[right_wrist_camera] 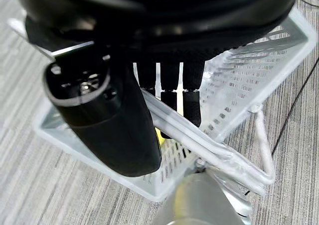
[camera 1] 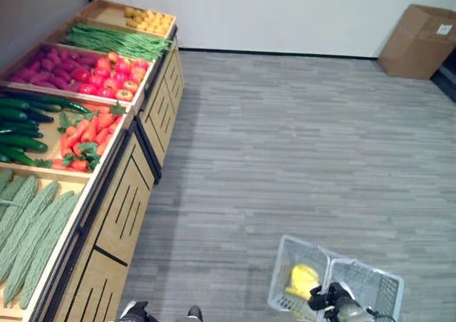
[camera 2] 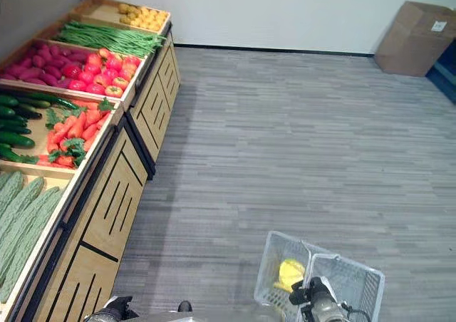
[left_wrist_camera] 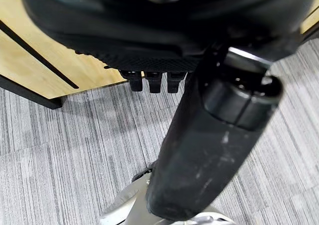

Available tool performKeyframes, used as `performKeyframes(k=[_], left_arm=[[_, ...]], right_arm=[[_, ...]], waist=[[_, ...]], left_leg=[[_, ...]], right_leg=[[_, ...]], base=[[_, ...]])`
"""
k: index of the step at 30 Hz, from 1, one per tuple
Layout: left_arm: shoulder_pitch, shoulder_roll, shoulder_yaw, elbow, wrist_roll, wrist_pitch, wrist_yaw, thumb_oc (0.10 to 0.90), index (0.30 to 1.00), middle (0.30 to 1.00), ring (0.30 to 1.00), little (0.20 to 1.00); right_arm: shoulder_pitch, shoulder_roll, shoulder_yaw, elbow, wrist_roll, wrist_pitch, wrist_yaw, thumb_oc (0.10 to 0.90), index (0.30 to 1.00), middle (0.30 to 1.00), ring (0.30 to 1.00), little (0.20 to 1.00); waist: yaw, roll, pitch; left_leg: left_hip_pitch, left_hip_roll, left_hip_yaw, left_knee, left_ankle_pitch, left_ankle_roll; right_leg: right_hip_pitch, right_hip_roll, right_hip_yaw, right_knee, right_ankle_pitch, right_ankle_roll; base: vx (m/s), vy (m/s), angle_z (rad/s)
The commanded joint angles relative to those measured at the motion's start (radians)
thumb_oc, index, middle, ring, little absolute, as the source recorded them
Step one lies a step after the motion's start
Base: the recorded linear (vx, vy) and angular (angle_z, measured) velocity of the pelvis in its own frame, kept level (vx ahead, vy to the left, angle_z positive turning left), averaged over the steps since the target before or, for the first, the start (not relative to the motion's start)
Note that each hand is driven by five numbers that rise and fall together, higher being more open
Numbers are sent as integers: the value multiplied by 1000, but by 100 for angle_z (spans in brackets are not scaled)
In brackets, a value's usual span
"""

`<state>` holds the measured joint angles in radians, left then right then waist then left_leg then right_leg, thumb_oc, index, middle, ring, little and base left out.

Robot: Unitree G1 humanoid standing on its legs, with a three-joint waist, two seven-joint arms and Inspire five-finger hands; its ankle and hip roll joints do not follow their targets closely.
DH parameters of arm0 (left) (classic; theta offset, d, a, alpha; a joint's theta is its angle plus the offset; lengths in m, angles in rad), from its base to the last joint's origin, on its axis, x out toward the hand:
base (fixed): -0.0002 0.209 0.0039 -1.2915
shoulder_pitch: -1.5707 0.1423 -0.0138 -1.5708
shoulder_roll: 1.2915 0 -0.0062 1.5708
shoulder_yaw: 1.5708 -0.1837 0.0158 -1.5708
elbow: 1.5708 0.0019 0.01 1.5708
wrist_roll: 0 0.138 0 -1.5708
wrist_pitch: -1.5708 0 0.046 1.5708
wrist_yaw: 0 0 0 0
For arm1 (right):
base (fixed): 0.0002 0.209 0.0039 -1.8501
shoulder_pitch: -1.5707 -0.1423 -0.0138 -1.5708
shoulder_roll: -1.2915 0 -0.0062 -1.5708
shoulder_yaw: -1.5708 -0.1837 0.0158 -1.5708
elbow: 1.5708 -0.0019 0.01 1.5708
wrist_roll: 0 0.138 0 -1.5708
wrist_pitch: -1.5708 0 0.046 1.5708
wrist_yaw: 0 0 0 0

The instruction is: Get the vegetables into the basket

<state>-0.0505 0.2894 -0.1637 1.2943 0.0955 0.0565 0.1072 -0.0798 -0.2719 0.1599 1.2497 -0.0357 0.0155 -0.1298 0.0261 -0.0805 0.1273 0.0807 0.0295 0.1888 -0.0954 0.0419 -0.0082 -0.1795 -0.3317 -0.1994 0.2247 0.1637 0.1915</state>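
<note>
A pale grey plastic basket point(camera 1: 372, 285) hangs low at my right side above the grey floor, with a yellow vegetable point(camera 1: 304, 279) lying in it. My right hand point(camera 1: 326, 298) is shut on the basket's handle point(right_wrist_camera: 204, 138); its fingers point(right_wrist_camera: 169, 93) curl round the bar. The left hand point(camera 1: 135, 311) hangs beside the wooden produce stand point(camera 1: 125, 208), its fingers point(left_wrist_camera: 152, 80) relaxed and holding nothing. On the stand lie carrots point(camera 1: 89, 133), cucumbers point(camera 1: 21, 126), pale green bitter gourds point(camera 1: 28, 229), red tomatoes point(camera 1: 114, 76), purple sweet potatoes point(camera 1: 43, 64) and green beans point(camera 1: 114, 40).
Yellow fruit point(camera 1: 146, 19) fills the stand's far compartment. A cardboard box point(camera 1: 420, 40) stands against the white wall at the back right. Grey floor point(camera 1: 285, 144) stretches between the stand and the box.
</note>
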Motion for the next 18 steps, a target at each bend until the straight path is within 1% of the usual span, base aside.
performKeyframes(k=[1,2,4,5,6,7,9,10,11,12,13,14,15,16,17,18], left_arm=[[-49,-3,31,29,-35,-23,18,900,1000,1000,1000,1000],[-50,-3,31,29,-35,-23,18,900,1000,1000,1000,1000],[-55,-1,28,32,-29,-24,21,900,1000,1000,1000,1000],[-58,-1,30,33,-28,-23,21,900,1000,1000,1000,1000],[-58,-1,30,32,-28,-23,20,900,1000,1000,1000,1000],[-56,-4,31,34,-21,-24,19,900,1000,1000,1000,1000],[-53,-9,29,37,-13,-20,17,900,1000,1000,1000,1000],[-53,-9,29,37,-13,-20,17,900,1000,1000,1000,1000],[-53,-10,26,34,-11,-19,17,900,1000,1000,1000,1000],[-51,-14,22,35,-7,-17,13,900,1000,1000,1000,1000],[-51,-14,22,35,-7,-17,13,900,1000,1000,1000,1000],[-53,-25,13,32,-13,-18,14,900,1000,1000,1000,1000],[-53,-26,7,34,-16,-17,15,900,1000,1000,1000,1000],[-52,-27,7,34,-16,-17,15,900,1000,1000,1000,1000],[-53,-33,-5,29,-26,-16,10,900,1000,1000,1000,1000],[-57,-34,-10,27,-26,-16,10,900,1000,1000,1000,1000]], right_arm=[[-3,7,32,-1,20,5,32,400,300,300,300,300],[-3,7,32,-1,20,5,32,400,300,300,300,300],[-7,10,39,-6,19,5,32,400,300,300,300,300],[-6,13,42,-13,20,4,34,400,300,300,300,300],[-6,13,42,-13,20,4,34,400,300,300,300,300],[-4,16,45,-11,18,4,34,400,300,300,300,300],[0,17,54,-17,14,2,35,400,300,300,300,300],[1,17,54,-17,14,2,35,400,300,300,300,300],[5,16,57,-19,11,1,38,400,300,300,300,300],[13,14,58,-16,13,-1,39,400,300,300,300,300],[13,13,58,-16,13,-1,39,400,300,300,300,300],[19,5,58,-10,20,-4,40,400,300,300,300,300],[21,0,57,-7,25,-7,40,400,300,300,300,300],[21,-1,58,-6,25,-7,40,400,300,300,300,300],[27,-16,58,-13,30,-9,41,400,300,300,300,300],[28,-23,61,-13,32,-9,42,400,300,300,300,300]], waist=[[-24,-3,28],[-25,0,29],[-42,-4,38],[-53,-13,41],[-54,-11,42],[-60,-15,41],[-76,-19,38],[-77,-18,38],[-86,-18,37],[-89,-14,32],[-90,-13,32],[-104,0,22],[-117,8,15],[-118,11,13],[-130,34,6],[-134,41,6]], left_leg=[[12,-58,-73,19,-90,16],[13,-55,-74,19,-92,15],[32,-51,-86,16,-106,10],[51,-52,-91,15,-120,4],[53,-50,-91,15,-122,3],[78,-50,-94,12,-140,0],[117,-48,-103,10,-166,-4],[117,-47,-104,10,-167,-4],[134,-47,-110,13,-177,-6],[143,-39,-120,18,-188,-11],[143,-38,-121,19,-189,-11],[155,-16,-133,32,-202,-21],[157,1,-143,44,-206,-28],[155,4,-143,45,-208,-29],[140,44,-153,99,-190,-57],[127,55,-158,128,-167,-70]], right_leg=[[-23,26,13,-142,75,38],[-19,29,11,-144,75,37],[-68,56,21,-199,95,45],[-84,72,17,-236,104,51],[-80,75,15,-238,104,51],[-96,92,-14,-261,118,51],[-124,118,-45,-268,130,45],[-123,119,-46,-268,129,45],[-134,128,-42,-254,127,37],[-126,132,-40,-252,115,30],[-124,132,-42,-252,114,29],[-122,148,-25,-234,102,13],[-126,164,-9,-220,91,2],[-126,166,-11,-219,89,1],[-129,184,-18,-172,42,-28],[-124,191,-21,-160,26,-41]], base=[[129,-58,20],[162,-62,28],[217,-28,36],[223,-25,53],[303,-57,58],[239,-62,27],[321,-95,4],[266,-81,-2],[179,-66,9],[179,-66,13],[264,-151,32],[267,-182,30],[271,-183,33],[310,-239,40],[279,-239,52],[274,-240,62]])
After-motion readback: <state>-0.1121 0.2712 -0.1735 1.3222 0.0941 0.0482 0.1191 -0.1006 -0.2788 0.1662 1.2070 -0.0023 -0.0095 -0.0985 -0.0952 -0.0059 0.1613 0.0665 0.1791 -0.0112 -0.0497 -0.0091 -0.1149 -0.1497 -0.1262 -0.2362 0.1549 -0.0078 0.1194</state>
